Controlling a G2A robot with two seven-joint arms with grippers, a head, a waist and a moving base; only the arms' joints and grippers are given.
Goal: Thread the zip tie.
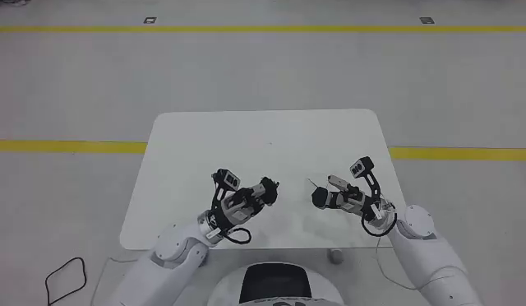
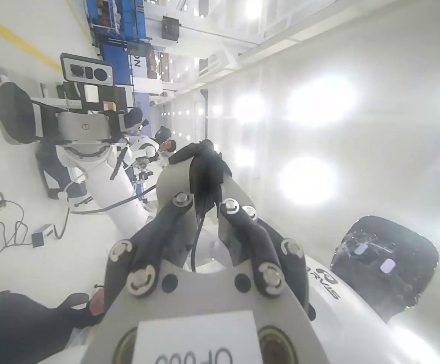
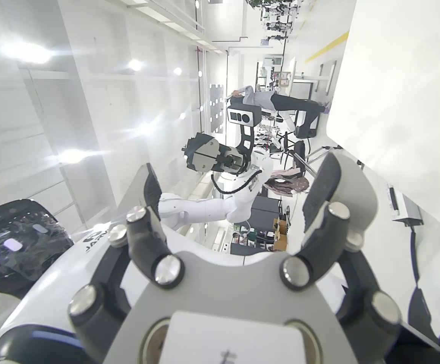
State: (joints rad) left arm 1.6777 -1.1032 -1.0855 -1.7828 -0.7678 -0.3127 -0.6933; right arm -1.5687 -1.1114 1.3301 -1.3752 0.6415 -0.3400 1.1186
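Observation:
Both arms hang above the near part of the white table (image 1: 263,133), with their grippers facing each other a short gap apart. My left gripper (image 1: 269,189) is shut, its black fingertips (image 2: 205,162) pressed together. A thin black strand, the zip tie (image 2: 198,225), runs from between them back toward the palm. The right gripper (image 1: 319,196) is open, and its two pads (image 3: 150,187) stand wide apart with nothing between them. Beyond that gap I see the left gripper (image 3: 201,153). A thin pale line (image 1: 311,182) sticks out near the right gripper; I cannot tell what it is.
The table's front edge (image 1: 246,247) lies just below both grippers, and its far half is bare. Yellow floor lines (image 1: 74,146) run behind and beside the table. A black cable loop (image 1: 64,280) lies on the floor at the near left.

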